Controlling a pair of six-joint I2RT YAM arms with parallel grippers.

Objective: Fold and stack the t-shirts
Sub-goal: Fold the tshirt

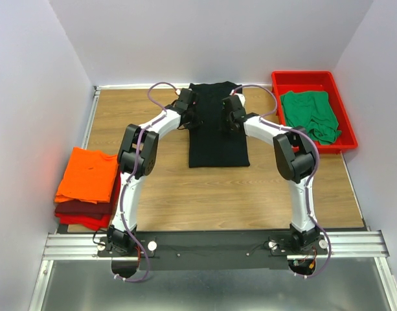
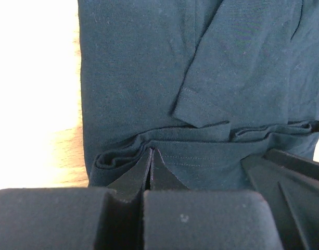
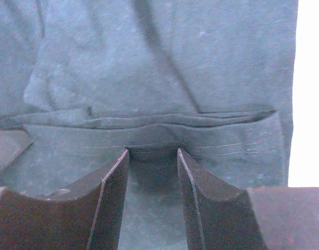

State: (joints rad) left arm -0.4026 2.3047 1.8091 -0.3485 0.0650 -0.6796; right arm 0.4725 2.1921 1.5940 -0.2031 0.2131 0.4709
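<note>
The black t-shirt (image 1: 217,139) lies as a long folded strip at the far middle of the table. My left gripper (image 1: 190,103) is at its far left part. In the left wrist view the jaws (image 2: 151,151) are shut with their tips in a bunched fold of the black cloth (image 2: 138,62). My right gripper (image 1: 229,110) is at the far right part, open, its fingers (image 3: 153,151) set down on the black cloth (image 3: 149,67) at a stitched hem. The orange t-shirt (image 1: 88,173) tops a folded stack over the dark red t-shirt (image 1: 81,208) at the left edge. The green t-shirt (image 1: 308,113) lies crumpled in the tray.
The red plastic tray (image 1: 305,75) stands at the far right corner. White walls close in the table on three sides. Bare wood shows in front of the black t-shirt and between it and the stack.
</note>
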